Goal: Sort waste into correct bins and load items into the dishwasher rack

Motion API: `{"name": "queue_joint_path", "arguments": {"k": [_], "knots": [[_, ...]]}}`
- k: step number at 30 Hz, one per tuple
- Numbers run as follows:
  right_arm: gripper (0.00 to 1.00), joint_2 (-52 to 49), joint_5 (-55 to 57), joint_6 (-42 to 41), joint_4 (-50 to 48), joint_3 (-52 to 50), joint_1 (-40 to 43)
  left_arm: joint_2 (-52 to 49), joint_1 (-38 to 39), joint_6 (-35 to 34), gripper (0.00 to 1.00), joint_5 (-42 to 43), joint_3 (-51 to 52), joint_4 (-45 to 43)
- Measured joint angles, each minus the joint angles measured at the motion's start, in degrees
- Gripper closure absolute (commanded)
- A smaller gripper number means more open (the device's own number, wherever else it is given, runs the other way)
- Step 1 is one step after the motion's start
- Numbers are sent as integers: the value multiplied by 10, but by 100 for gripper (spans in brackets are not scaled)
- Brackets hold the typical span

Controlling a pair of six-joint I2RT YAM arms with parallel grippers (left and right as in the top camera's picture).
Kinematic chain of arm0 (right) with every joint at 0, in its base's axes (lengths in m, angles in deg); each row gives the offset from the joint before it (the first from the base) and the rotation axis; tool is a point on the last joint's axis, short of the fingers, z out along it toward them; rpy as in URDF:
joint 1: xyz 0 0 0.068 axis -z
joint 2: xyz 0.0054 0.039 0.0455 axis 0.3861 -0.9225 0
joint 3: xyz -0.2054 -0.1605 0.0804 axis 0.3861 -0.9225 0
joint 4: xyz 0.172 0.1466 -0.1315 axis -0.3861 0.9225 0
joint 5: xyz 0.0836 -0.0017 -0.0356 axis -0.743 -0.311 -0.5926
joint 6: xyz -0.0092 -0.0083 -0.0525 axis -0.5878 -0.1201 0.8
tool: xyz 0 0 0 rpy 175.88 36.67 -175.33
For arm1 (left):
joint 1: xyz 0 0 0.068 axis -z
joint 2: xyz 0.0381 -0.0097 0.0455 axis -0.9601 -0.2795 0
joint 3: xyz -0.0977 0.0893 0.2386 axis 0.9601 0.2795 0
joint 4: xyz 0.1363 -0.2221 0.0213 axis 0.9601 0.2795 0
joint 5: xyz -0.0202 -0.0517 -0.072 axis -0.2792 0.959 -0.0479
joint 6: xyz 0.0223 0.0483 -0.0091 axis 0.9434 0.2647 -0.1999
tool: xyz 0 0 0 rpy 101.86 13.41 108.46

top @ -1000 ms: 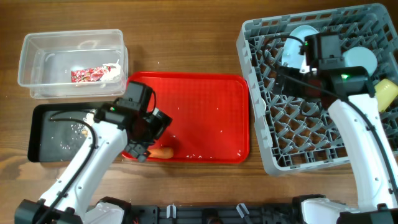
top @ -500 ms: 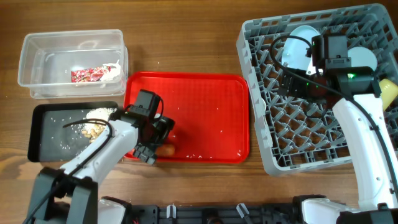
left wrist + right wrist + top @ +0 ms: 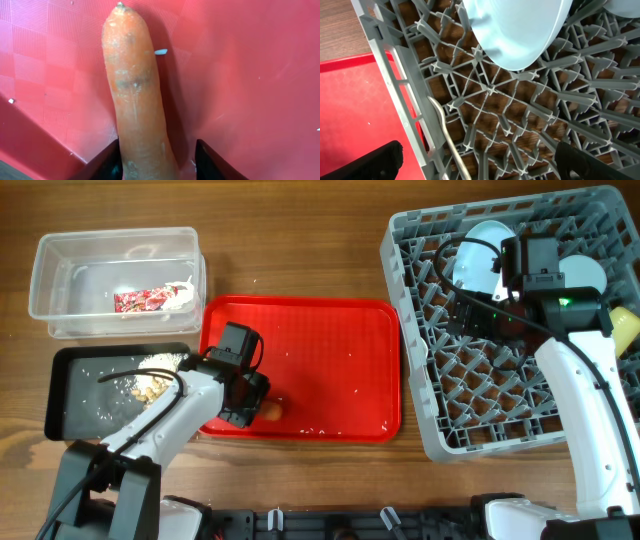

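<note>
A small orange carrot (image 3: 135, 100) lies on the red tray (image 3: 330, 360) near its front-left corner (image 3: 272, 410). My left gripper (image 3: 157, 167) straddles its thick end; the left finger touches it and a thin gap shows at the right finger. Seen from overhead, that gripper (image 3: 258, 408) covers most of the carrot. My right gripper (image 3: 482, 165) hangs wide open and empty over the dishwasher rack (image 3: 440, 430), near its left wall. A light blue plate (image 3: 480, 255), a light blue bowl (image 3: 583, 275) and a yellow cup (image 3: 622, 330) stand in the rack. A spoon handle (image 3: 447, 135) lies on the rack floor.
The clear tub (image 3: 60, 300) at the back left holds the red-and-white wrapper (image 3: 145, 300) and white tissue (image 3: 182, 292). The black tray (image 3: 70, 425) in front of it holds pale food scraps (image 3: 150, 387). A few rice bits dot the red tray.
My left gripper has dropped over the carrot and its jaws have narrowed around it. The right arm shifted slightly right a second ago and has since held still.
</note>
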Motion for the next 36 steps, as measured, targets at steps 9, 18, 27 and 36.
{"name": "queue_joint_path", "arguments": {"k": [9, 18, 27, 36], "knots": [[0, 0, 0, 0, 2, 0, 0, 0, -3, 48, 73, 0, 0, 3], [0, 0, 0, 0, 2, 0, 0, 139, -162, 233, 66, -61, -67, 86], [0, 0, 0, 0, 2, 0, 0, 132, -468, 267, 68, -155, -75, 48], [0, 0, 0, 0, 2, 0, 0, 104, -490, 293, 53, -69, -75, 47]]}}
